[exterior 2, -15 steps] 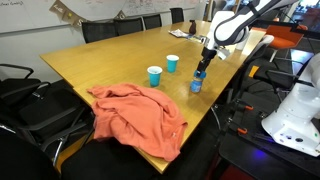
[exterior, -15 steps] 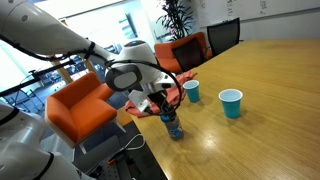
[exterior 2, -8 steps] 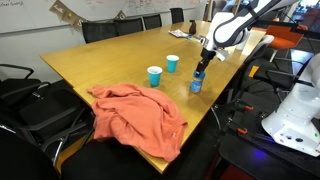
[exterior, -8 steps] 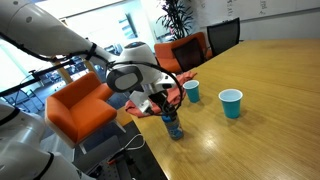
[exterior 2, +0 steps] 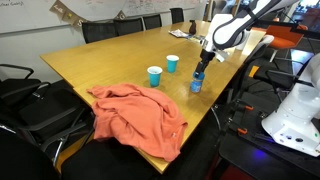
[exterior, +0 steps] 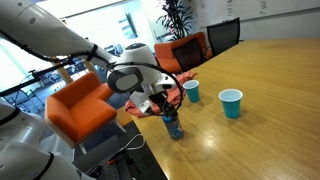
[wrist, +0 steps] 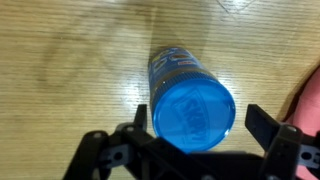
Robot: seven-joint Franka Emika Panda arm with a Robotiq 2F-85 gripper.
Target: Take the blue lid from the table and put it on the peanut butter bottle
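Wooden table (exterior 2: 110, 55) | wrist view alone: blue lid (wrist: 195, 113) caps peanut butter bottle (wrist: 172, 65) | jaws apart

Right at the surface (exterior: 270, 130) edge, the claw (exterior: 162, 107) hangs over the peanut butter bottle (exterior: 173, 127), its fingers (wrist: 262, 122) standing off the blue lid (wrist: 195, 112) with a gap either side. One light-blue cup (exterior: 191, 91) stands near, another cup (exterior: 231, 103) farther, with bare wood between. The orange cloth (exterior 2: 140, 115) lies well apart.

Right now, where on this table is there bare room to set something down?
The widest bare stretch of the table lies between the orange cloth, the light-blue cups and the far chairs. It is crowded at the edge where the gripper hangs over the peanut butter bottle.
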